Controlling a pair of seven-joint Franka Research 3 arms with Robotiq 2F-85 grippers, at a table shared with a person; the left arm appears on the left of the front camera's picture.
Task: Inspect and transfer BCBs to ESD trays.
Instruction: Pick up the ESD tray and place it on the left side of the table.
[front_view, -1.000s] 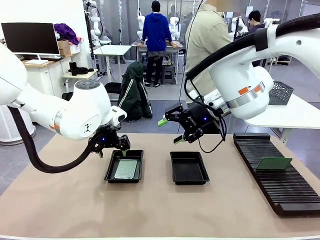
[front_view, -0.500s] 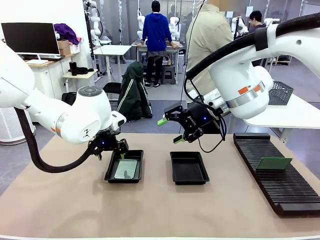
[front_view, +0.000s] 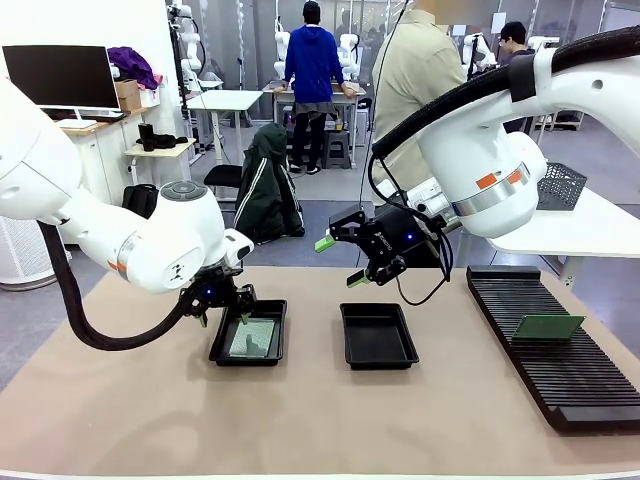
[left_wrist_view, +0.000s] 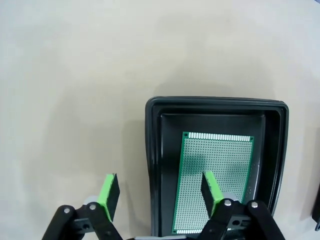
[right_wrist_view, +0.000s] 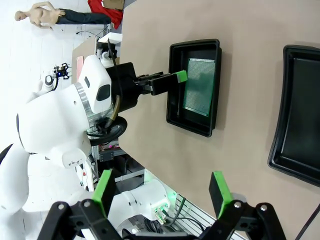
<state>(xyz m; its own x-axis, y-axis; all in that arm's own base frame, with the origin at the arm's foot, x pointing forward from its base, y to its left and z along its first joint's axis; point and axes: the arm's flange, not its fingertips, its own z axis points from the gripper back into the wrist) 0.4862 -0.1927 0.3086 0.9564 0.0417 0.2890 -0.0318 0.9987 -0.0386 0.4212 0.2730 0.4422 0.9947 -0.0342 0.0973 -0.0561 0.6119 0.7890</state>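
front: across table (front_view: 320, 430) | L wrist: close, down | shared: tray (left_wrist_view: 152, 150)

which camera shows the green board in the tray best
Left wrist view: looks straight down on the board, hole grid clear. Front view shows the board small and foreshortened; right wrist view, sideways and farther off.

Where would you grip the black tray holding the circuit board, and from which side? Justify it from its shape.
Grip the tray by its long side wall from above, one finger outside, one inside. Its raised, flared rim is thin enough to pinch; the board lies flat on its floor, probably below the inner finger. The open left gripper straddles that wall.
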